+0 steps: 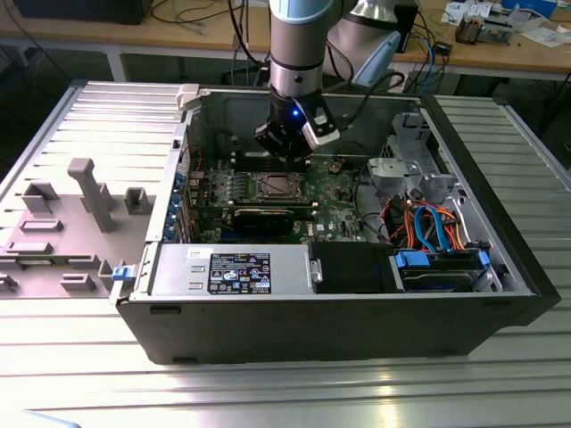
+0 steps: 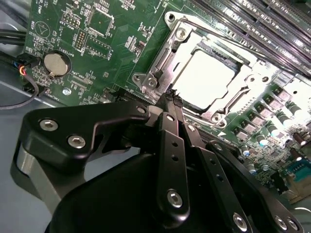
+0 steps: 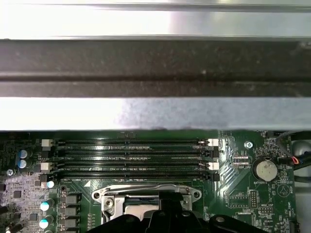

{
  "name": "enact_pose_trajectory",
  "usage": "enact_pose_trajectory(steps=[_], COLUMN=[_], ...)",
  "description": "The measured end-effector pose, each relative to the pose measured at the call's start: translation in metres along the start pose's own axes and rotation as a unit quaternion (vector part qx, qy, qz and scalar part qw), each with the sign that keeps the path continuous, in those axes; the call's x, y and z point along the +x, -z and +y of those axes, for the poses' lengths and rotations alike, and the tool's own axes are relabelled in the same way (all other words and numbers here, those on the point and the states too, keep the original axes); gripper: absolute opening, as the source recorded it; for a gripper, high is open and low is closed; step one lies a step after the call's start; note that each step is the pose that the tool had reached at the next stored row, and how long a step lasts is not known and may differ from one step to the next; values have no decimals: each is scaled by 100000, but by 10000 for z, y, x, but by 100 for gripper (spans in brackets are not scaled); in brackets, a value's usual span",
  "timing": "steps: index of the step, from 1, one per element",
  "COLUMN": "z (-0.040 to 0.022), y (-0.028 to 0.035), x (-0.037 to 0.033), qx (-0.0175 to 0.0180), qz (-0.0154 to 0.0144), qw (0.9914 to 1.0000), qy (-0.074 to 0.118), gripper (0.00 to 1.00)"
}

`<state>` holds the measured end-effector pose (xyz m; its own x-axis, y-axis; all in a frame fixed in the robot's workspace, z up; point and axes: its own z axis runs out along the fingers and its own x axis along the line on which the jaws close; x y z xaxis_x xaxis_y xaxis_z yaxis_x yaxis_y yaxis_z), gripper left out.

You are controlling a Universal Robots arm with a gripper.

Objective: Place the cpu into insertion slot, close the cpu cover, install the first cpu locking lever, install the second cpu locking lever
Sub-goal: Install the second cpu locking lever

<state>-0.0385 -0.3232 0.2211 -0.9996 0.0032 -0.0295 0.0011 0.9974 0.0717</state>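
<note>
Computer case (image 1: pixel 134 312): one, lid off, laid open on a ribbed metal table (image 1: pixel 294 392); walled on all four sides, entered from above.

Gripper (image 2: pixel 171 98): one, black, fingers pressed together with nothing between them, tips poised just beside the near edge of the socket in the second wrist view. In the exterior view it is seen at upper centre, hanging over the far edge of the motherboard (image 1: pixel 335 201).

Cpu (image 2: pixel 210 80): one, silver top glaring, seated in the insertion slot (image 1: pixel 277 187) at centre of the exterior view.

Cpu cover (image 2: pixel 177 48): one silver frame, lying down around the chip. Whether the levers are latched cannot be told.

Memory slots (image 3: pixel 129 158): four counted in the first wrist view, long and black, between the socket and the case wall (image 3: pixel 155 68).

Coin cell (image 2: pixel 57 63): one, upper left of the second wrist view.

Obstructions: drive cage (image 1: pixel 415 147) and cable bundle (image 1: pixel 428 223) at right of the exterior view; power supply (image 1: pixel 232 272) at lower centre.
</note>
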Motion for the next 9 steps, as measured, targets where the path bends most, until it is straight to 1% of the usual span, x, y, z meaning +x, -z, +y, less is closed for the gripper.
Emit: enact_pose_trajectory(steps=[3,9], z=[-32,-116], y=[2,6], x=[0,0], qx=[1,-4], qz=[-1,-1], qw=[100000,100000], qy=[1,2], gripper=[11,11])
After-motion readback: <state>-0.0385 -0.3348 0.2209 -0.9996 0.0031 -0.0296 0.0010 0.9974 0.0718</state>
